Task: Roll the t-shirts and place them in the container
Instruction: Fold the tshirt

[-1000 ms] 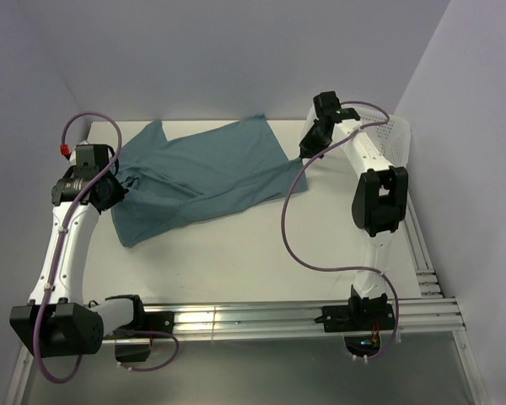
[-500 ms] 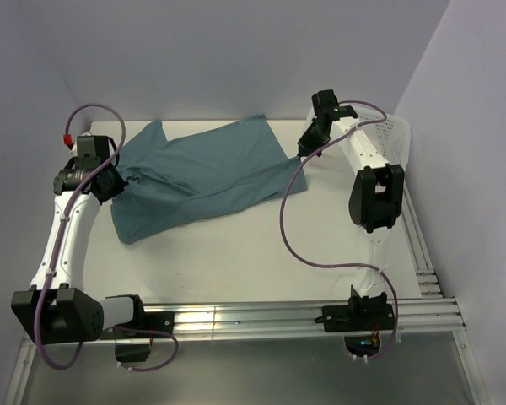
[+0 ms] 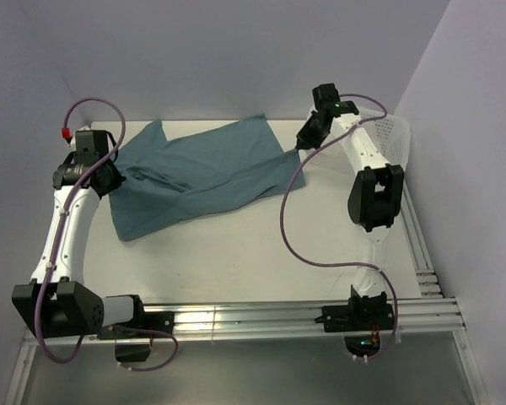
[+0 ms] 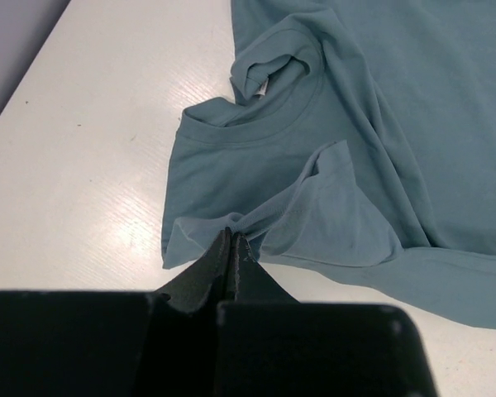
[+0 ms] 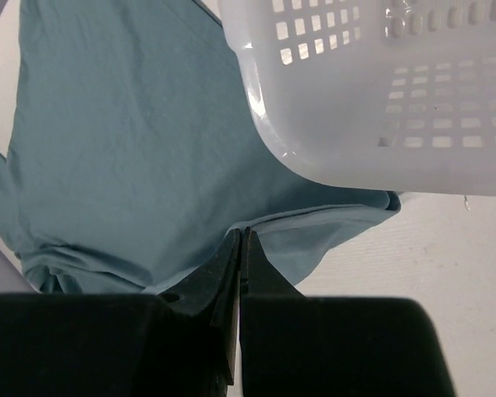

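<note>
The t-shirt (image 3: 198,173) is lying spread and rumpled on the worktop (image 3: 236,253), stretching from one claw to the other. The left claw (image 4: 231,246) is pinching a small bunch of cloth, its jaws pressed together on it. The collar (image 4: 256,124) is sitting just beyond its tips, with a loose flap, probably a sleeve, to the right of them. The right claw (image 5: 243,241) is likewise gripping thin cloth with its jaws closed, at what looks like the hem. Most of the shirt is fanning out beyond it and to its left.

Holding opposite ends like this is likely serving to pull the cloth taut and flat, since wrinkles are running across the middle and a neat roll needs a smooth sheet first.

The basket (image 5: 355,99) is looming beyond and to the right of the right claw's tips. It is covering part of the shirt's edge there, so I cannot tell whether it is resting on the cloth or only standing beside it. The dark claw bodies are blocking the near part of both wrist views. It is also unclear whether each pinch is taking one layer or both. From above, the left claw's tips are tucked under its own wrist, and the right arm is cutting off part of the basket.
</note>
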You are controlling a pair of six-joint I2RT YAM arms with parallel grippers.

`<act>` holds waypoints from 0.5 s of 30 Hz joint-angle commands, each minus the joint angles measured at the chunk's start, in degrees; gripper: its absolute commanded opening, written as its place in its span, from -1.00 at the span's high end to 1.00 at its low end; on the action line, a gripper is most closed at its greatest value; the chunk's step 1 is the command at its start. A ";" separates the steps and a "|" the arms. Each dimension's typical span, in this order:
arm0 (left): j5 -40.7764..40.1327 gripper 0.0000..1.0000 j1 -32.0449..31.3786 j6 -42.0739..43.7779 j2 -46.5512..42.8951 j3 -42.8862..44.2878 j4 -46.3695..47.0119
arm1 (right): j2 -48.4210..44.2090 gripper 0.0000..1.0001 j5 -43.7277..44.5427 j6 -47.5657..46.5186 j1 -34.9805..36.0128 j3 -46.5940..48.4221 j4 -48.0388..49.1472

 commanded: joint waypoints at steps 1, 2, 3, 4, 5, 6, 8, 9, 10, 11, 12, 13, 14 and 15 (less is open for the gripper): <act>-1.25 0.99 0.64 1.68 0.16 1.35 2.69 | 1.89 1.00 -0.09 0.40 0.44 3.05 0.65; -1.25 0.99 0.73 1.86 0.24 1.35 2.78 | 2.07 1.00 -0.26 0.23 0.44 3.14 0.83; -1.25 0.99 0.82 2.12 0.59 1.52 2.78 | 2.24 1.00 -0.53 0.32 0.44 3.23 0.83; -1.25 0.99 0.90 2.21 0.77 1.70 2.96 | 2.42 1.00 -0.62 0.23 0.44 3.32 0.92; -1.16 0.99 0.99 2.30 1.03 1.87 3.13 | 2.86 1.00 -0.88 0.14 0.44 3.66 0.92; -0.99 0.99 1.08 2.56 1.21 1.96 3.22 | 3.04 1.00 -1.05 0.05 0.44 3.84 0.74; -0.81 0.99 1.17 2.65 1.39 2.14 3.66 | 3.74 1.00 -1.32 -0.38 0.61 4.46 0.57; -0.81 0.99 1.17 2.91 1.47 2.14 3.92 | 4.00 1.00 -1.41 -0.47 0.61 4.63 0.48; -0.72 0.99 1.25 2.91 1.65 2.14 4.10 | 4.27 1.00 -1.41 -0.65 0.61 4.98 0.31; -0.81 0.99 1.34 3.00 1.65 2.14 4.45 | 4.79 1.00 -1.41 -0.91 0.70 5.25 0.22; -0.81 0.99 1.34 3.09 1.82 2.14 4.63 | 5.06 1.00 -1.41 -1.09 0.79 5.51 -0.31; -0.81 0.99 1.43 3.18 1.91 2.23 4.72 | 5.32 1.00 -1.32 -1.18 0.79 5.95 -0.49; -0.81 0.99 1.61 3.27 1.91 2.32 4.89 | 5.67 1.00 -0.97 -1.35 0.96 6.13 -0.66; -0.72 0.99 1.69 3.35 2.09 2.40 4.98 | 5.67 1.00 -0.97 -1.35 1.05 6.04 -0.66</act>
